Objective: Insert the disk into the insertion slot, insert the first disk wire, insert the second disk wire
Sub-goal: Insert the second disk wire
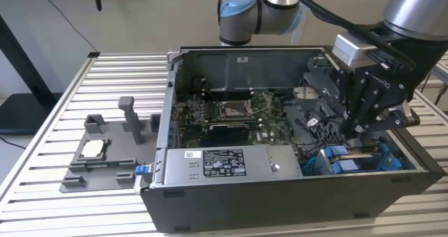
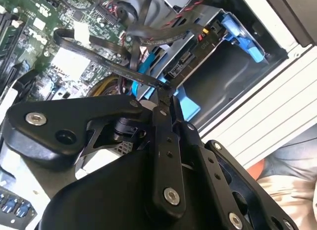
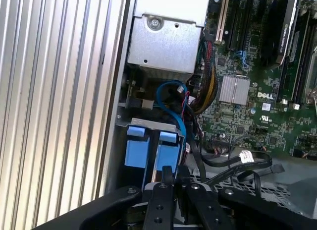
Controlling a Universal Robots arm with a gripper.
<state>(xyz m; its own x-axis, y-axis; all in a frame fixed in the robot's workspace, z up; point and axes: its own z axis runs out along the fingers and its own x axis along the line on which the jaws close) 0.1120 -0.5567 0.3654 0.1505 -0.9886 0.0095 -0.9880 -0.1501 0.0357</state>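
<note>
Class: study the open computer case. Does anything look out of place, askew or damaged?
Nothing looks damaged. Loose black cables sprawl over the motherboard beside the blue drive carriers, where the gripper pinches a flat black cable.

One robot arm (image 1: 413, 17) carries one gripper (image 1: 359, 128) and reaches into one black computer case (image 1: 280, 195), which holds one motherboard (image 1: 231, 116) and one silver power supply (image 1: 224, 166). Two blue drive-carrier tabs (image 1: 343, 158) show in the exterior view — two blue carrier faces (image 3: 148, 150) in the first wrist view as well. One grey fixture (image 1: 98, 158) lies on one slatted table (image 1: 105, 79) — with one upright post (image 1: 129, 119).
</note>
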